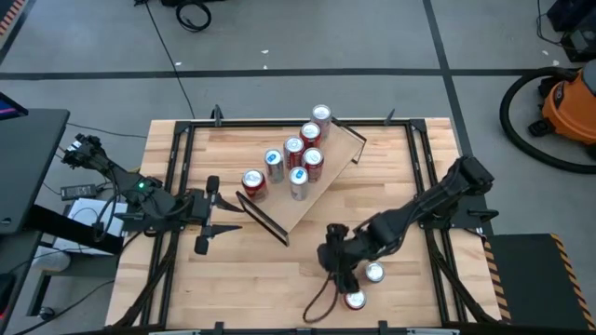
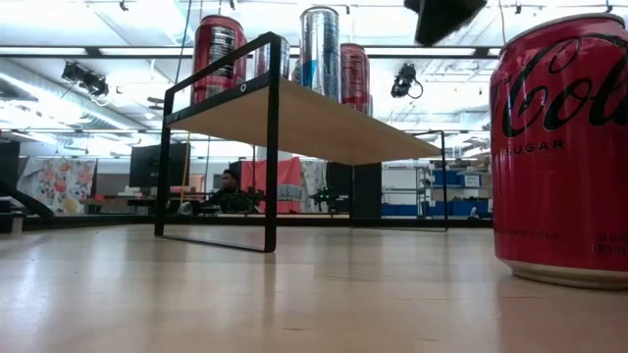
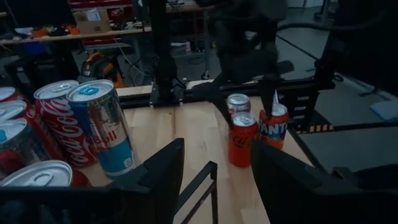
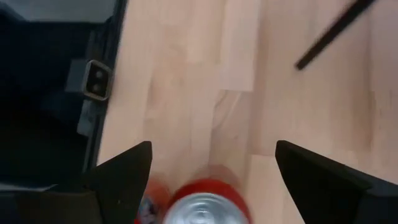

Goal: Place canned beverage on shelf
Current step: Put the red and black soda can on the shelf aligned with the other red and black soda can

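The right gripper [image 4: 211, 163] hovers open, empty, above a red can [image 4: 208, 205] near the surface's front edge. Next it must descend, close, then lift the can toward the shelf [image 1: 321, 181] mid-surface.

**A robotics lab or workshop floor**

Grey concrete floor [image 1: 307, 37] with taped lines surrounds the wooden table [image 1: 279, 270]. An orange shop vacuum [image 1: 568, 102] stands at upper right. In the low view, ceiling strip lights [image 2: 78, 51], shelving and a seated person [image 2: 229, 188] fill the background.
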`<state>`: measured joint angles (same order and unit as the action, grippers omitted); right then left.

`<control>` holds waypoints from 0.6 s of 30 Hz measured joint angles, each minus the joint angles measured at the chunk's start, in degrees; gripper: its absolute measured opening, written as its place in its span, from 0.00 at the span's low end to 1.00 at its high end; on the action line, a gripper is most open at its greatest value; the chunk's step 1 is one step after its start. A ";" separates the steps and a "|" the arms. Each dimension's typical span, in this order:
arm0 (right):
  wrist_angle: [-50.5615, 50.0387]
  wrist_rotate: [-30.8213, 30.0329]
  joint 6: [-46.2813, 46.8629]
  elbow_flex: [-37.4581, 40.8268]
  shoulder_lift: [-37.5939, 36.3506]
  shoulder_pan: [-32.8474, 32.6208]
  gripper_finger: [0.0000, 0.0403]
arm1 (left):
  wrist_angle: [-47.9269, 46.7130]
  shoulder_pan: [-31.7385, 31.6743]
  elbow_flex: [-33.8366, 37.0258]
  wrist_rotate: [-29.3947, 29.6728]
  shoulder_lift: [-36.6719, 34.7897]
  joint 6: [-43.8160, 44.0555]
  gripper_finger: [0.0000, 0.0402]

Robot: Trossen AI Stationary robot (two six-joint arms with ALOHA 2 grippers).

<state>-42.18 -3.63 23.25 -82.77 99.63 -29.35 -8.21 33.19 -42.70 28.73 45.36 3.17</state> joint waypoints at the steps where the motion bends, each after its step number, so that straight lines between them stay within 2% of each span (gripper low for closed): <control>1: -0.93 -0.23 -0.13 -1.36 0.95 -0.61 0.87 | -0.02 0.00 0.00 0.06 0.00 0.55 0.48; 9: -8.13 -2.78 -1.10 -8.10 5.83 -3.72 0.88 | -0.15 0.00 0.00 0.13 0.00 4.21 0.48; 11: -8.16 -3.25 -1.98 -8.45 6.06 -4.37 0.89 | -0.15 0.00 0.00 0.13 0.00 4.30 0.48; 15: -11.57 -8.13 -3.26 -7.30 6.17 -5.32 0.92 | -0.19 0.00 0.00 0.13 0.00 4.27 0.48; 18: -12.04 -8.62 -2.51 -6.88 6.23 -5.19 0.94 | -0.27 0.00 0.00 0.13 0.00 4.22 0.48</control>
<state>-54.21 -12.25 20.73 -89.65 105.86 -34.53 -8.47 33.19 -42.70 28.87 45.36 7.39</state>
